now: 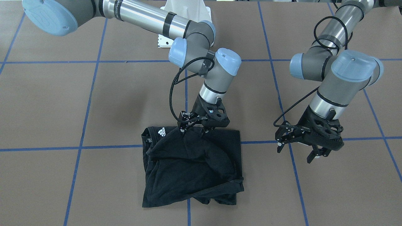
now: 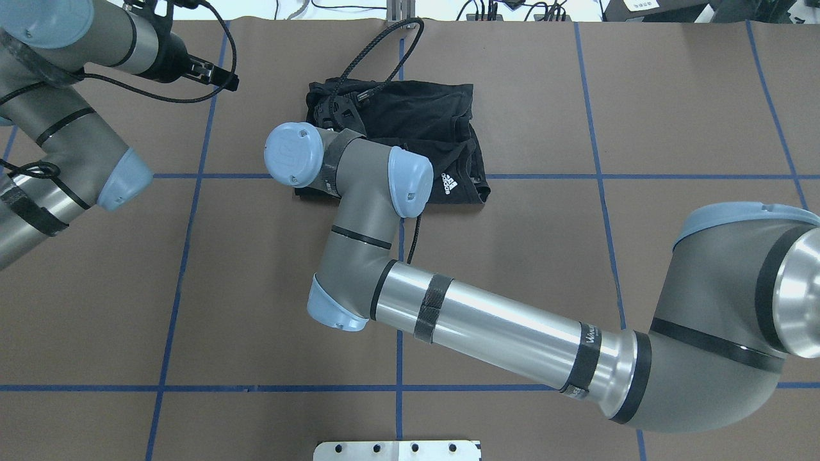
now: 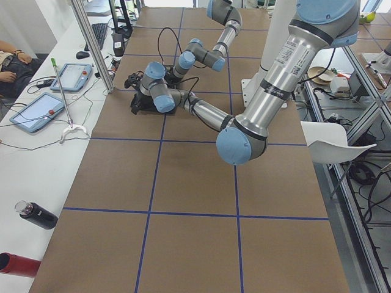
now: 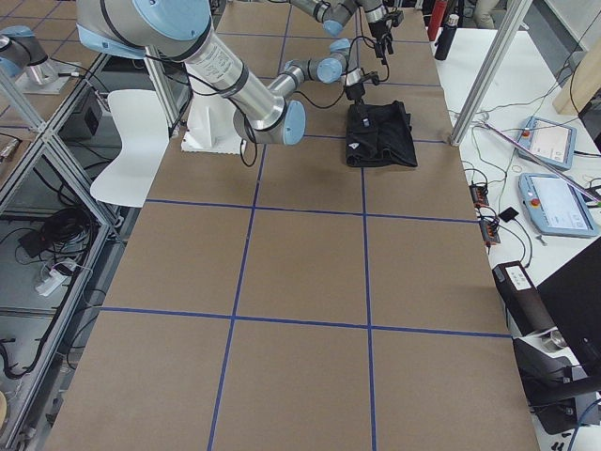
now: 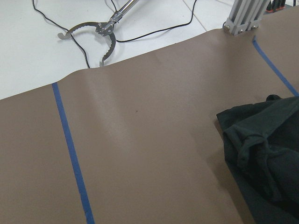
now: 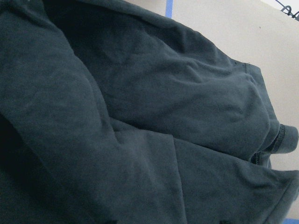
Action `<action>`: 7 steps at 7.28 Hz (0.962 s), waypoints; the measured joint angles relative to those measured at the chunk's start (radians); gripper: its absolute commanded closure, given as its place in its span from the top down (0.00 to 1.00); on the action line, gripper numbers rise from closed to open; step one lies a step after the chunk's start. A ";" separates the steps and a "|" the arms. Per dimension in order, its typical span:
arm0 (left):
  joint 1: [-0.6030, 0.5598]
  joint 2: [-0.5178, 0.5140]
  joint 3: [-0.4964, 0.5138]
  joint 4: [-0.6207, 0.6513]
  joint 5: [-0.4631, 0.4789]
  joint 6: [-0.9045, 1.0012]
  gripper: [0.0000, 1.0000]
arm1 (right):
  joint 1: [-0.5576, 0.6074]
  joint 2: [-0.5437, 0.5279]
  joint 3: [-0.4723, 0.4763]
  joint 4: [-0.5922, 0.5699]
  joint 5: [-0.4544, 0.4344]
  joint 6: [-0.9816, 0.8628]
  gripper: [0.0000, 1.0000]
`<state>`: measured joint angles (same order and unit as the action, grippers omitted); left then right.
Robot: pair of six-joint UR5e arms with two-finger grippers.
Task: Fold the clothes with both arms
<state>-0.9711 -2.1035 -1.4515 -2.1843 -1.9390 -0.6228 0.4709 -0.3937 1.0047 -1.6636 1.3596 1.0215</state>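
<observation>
The black T-shirt [image 1: 188, 166] lies bunched and partly folded on the brown table, its white Adidas logo [image 1: 160, 132] up by the collar. It also shows in the overhead view [image 2: 416, 115] and fills the right wrist view [image 6: 140, 116]. My right gripper [image 1: 193, 129] reaches across and stands on the shirt's robot-side edge, fingers apart and down in the cloth, where a fold rises between them. My left gripper [image 1: 295, 153] hangs open and empty above bare table, off to the shirt's side. The left wrist view shows only a corner of the shirt [image 5: 266, 154].
Blue tape lines [image 1: 94, 147] grid the brown table. The white bolted pedestal [image 1: 185, 18] stands at the robot side. Past the far table edge is a white desk with a metal grabber tool [image 5: 100, 30], cables and an aluminium post [image 5: 243, 18].
</observation>
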 measured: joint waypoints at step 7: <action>0.001 0.000 0.000 0.001 0.000 0.000 1.00 | -0.018 -0.009 0.002 -0.022 -0.050 -0.062 0.00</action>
<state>-0.9703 -2.1031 -1.4512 -2.1830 -1.9390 -0.6228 0.4529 -0.4025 1.0064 -1.6853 1.3091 0.9597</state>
